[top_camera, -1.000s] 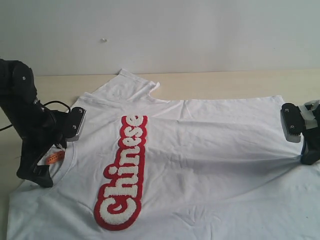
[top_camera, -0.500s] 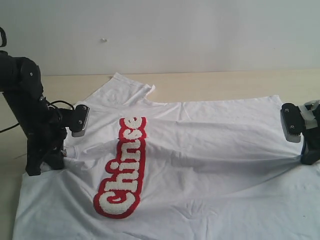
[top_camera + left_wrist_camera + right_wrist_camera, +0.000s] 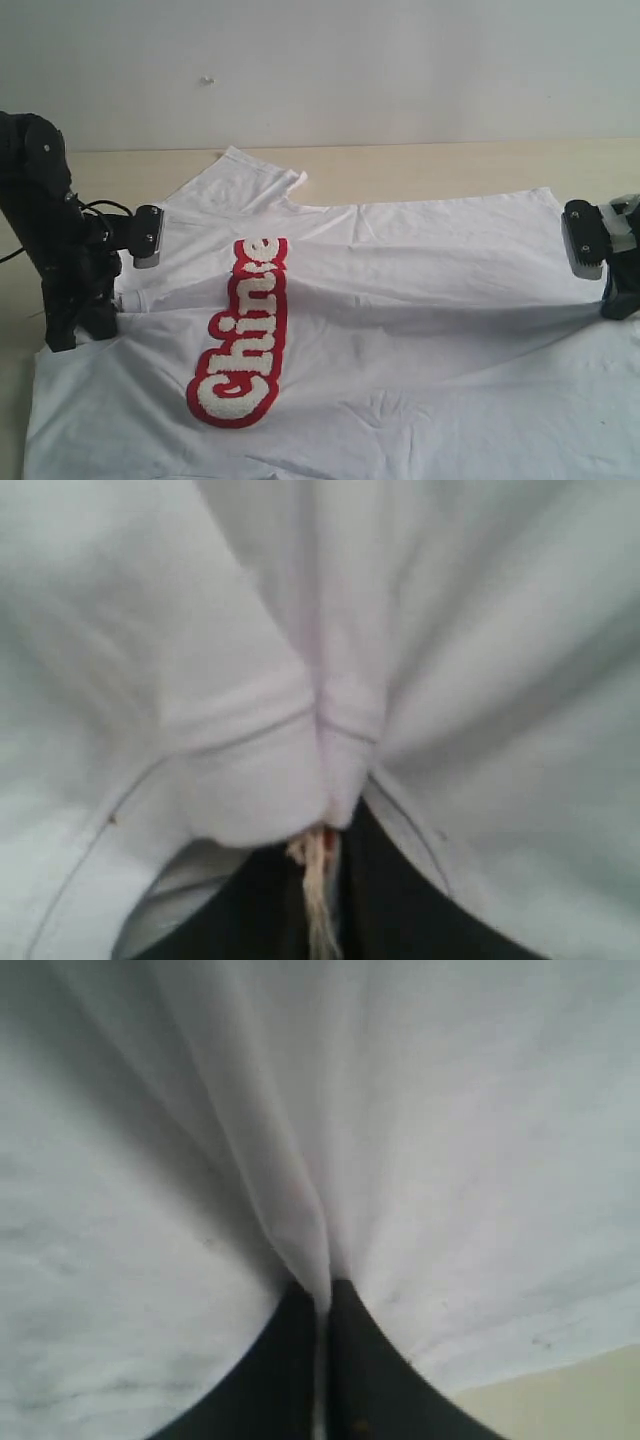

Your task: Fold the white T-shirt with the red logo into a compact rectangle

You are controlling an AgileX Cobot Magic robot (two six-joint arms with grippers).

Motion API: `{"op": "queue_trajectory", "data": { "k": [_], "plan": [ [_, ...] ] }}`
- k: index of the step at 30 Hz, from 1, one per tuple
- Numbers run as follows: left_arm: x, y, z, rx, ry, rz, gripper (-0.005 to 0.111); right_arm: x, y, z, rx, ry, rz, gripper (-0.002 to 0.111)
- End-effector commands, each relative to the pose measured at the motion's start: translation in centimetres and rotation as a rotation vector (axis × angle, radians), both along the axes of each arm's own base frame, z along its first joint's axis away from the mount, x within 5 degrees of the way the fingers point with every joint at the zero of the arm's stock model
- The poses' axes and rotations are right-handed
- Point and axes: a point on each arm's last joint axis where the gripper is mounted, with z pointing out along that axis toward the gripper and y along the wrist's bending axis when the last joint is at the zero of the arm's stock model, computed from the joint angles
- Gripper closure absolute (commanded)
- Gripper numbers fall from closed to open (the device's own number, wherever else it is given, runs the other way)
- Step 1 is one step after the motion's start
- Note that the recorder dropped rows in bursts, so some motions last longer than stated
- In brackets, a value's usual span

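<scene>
The white T-shirt (image 3: 400,330) lies spread across the table with the red logo (image 3: 240,335) facing up; part of the logo's middle is tucked under a fold. My left gripper (image 3: 92,315) is shut on the shirt's collar end at the left. In the left wrist view the bunched collar cloth (image 3: 330,730) is pinched between the dark fingers (image 3: 400,900), with a pale tag strip hanging there. My right gripper (image 3: 612,305) is shut on the shirt's hem at the right; white cloth (image 3: 320,1200) runs into its closed fingers (image 3: 370,1370). The cloth is pulled taut between the two grippers.
A sleeve (image 3: 250,180) lies flat towards the back wall. The light wooden table (image 3: 450,165) shows behind the shirt and at the left edge (image 3: 15,300). A black cable (image 3: 100,206) loops by the left arm.
My left gripper has closed at the collar and drawn it over the shirt, hiding the orange tag and the logo's middle letters. The right gripper has barely moved.
</scene>
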Motion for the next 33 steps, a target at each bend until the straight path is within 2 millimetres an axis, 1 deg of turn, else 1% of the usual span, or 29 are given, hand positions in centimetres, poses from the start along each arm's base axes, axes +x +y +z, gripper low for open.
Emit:
{"op": "queue_trajectory", "data": {
  "k": [1, 3, 7, 10, 14, 18, 22, 26, 28, 30, 33],
  "plan": [
    [0.0, 1.4, 2.8, 0.041, -0.079, -0.037, 0.102, 0.8, -0.4, 4.2, -0.035, -0.095, 0.008, 0.108],
    [-0.1, 1.8, 4.5, 0.036, -0.121, -0.027, 0.102, 0.8, -0.4, 5.9, -0.034, -0.103, 0.004, 0.108],
    [-0.5, 2.6, 8.2, 0.015, -0.221, 0.011, 0.102, 0.5, -0.3, 8.4, -0.038, -0.129, -0.031, 0.108],
    [-1.1, 3.3, 11.0, 0.005, -0.288, 0.064, 0.102, 0.1, -0.2, 10.4, -0.051, -0.179, -0.030, 0.108],
    [-2.7, 4.0, 14.7, 0.038, -0.344, 0.051, 0.102, -0.7, 0.0, 12.9, -0.065, -0.243, -0.060, 0.108],
    [-4.3, 4.7, 18.0, 0.089, -0.371, 0.051, 0.102, -1.7, 0.3, 14.5, -0.055, -0.256, -0.091, 0.108],
    [-5.9, 5.4, 20.5, 0.142, -0.420, 0.048, 0.102, -3.0, 0.7, 16.9, -0.067, -0.314, -0.097, 0.108],
    [-7.5, 5.7, 22.7, 0.132, -0.491, 0.056, 0.102, -4.0, 1.0, 19.4, -0.078, -0.373, -0.104, 0.108],
    [-8.2, 5.7, 23.7, 0.120, -0.524, 0.061, 0.102, -4.4, 1.3, 20.7, -0.067, -0.415, -0.115, 0.108],
    [-8.8, 5.7, 24.3, 0.101, -0.546, 0.079, 0.106, -4.7, 1.5, 21.6, -0.048, -0.455, -0.123, 0.108],
    [-9.5, 5.5, 25.5, 0.067, -0.566, 0.107, 0.107, -5.3, 2.0, 23.0, -0.045, -0.493, -0.118, 0.108]
  ]
}}
